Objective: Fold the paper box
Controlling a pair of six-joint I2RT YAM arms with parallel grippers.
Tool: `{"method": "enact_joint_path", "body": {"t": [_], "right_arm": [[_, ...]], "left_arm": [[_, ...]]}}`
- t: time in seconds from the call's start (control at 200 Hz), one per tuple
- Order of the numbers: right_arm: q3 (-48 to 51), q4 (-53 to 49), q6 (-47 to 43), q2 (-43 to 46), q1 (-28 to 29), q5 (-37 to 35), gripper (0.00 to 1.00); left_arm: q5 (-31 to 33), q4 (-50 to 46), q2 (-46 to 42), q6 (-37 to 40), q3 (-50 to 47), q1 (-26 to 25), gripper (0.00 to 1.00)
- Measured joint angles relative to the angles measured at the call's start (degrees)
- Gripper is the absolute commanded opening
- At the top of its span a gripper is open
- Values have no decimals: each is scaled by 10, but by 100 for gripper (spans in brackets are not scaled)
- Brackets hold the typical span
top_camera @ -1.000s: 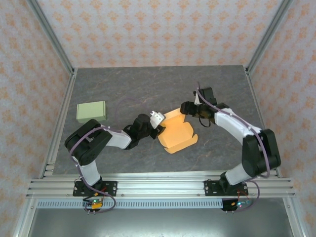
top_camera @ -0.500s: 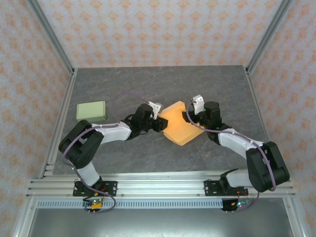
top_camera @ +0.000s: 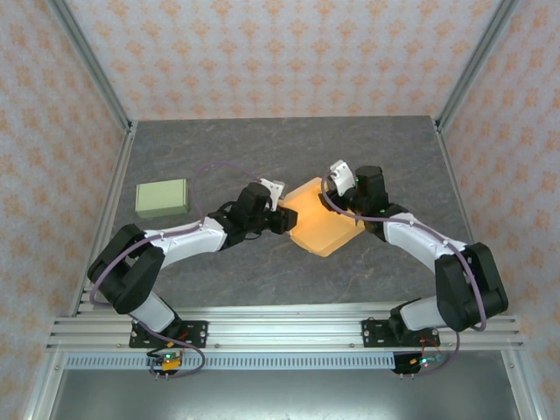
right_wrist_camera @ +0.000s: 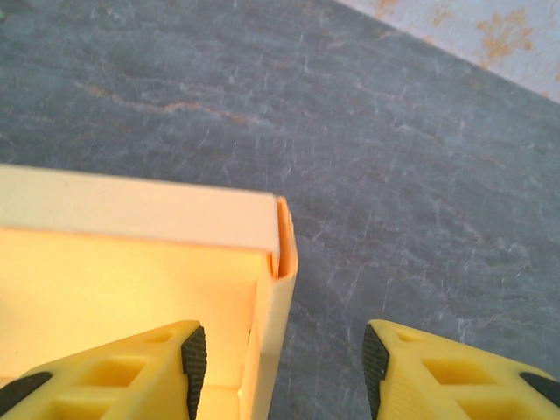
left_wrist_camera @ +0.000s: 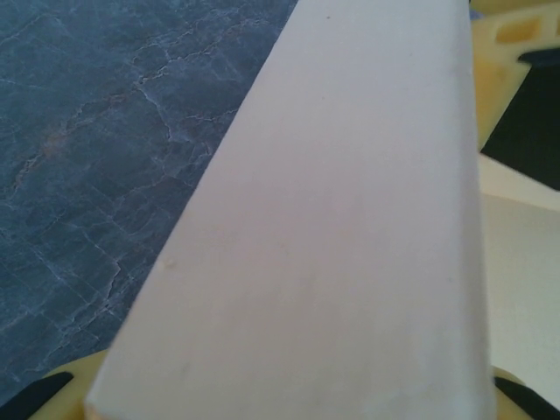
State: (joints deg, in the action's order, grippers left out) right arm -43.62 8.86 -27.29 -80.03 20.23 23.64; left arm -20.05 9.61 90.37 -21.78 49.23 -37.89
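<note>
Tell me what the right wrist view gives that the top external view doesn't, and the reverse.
Right wrist view: the paper box close up, with its folded corner seam, and the right gripper open astride a side wall, one finger inside and one outside. Top external view: a green box on the left of the table, and the left gripper at the paper box's left edge. Both: the orange paper box on the grey table.

We see a dark grey, marble-veined desk (top_camera: 219,149) enclosed by walls (top_camera: 280,52) papered pale pink with orange motifs. Metal posts (top_camera: 90,66) rise at its far corners, aluminium rails (top_camera: 280,332) line the near edge, and the light is even.
</note>
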Motion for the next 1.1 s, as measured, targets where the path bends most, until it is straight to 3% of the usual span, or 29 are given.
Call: {"method": "enact_joint_path", "body": {"t": [0.295,0.771,0.931,1.101], "right_arm": [[-1,12,13,-29,0,-2,50],[-1,123,35,-74,38,-89,20],[-1,154,40,-82,59,-146,23],[2,182,56,-85,74,-198,45]], "left_arm": [[1,-5,-5,-19,4,-6,19],[2,-15,-14,-63,17,-23,19],[15,-13,-15,-65,17,-23,19],[26,-12,-21,-67,18,-23,19]]}}
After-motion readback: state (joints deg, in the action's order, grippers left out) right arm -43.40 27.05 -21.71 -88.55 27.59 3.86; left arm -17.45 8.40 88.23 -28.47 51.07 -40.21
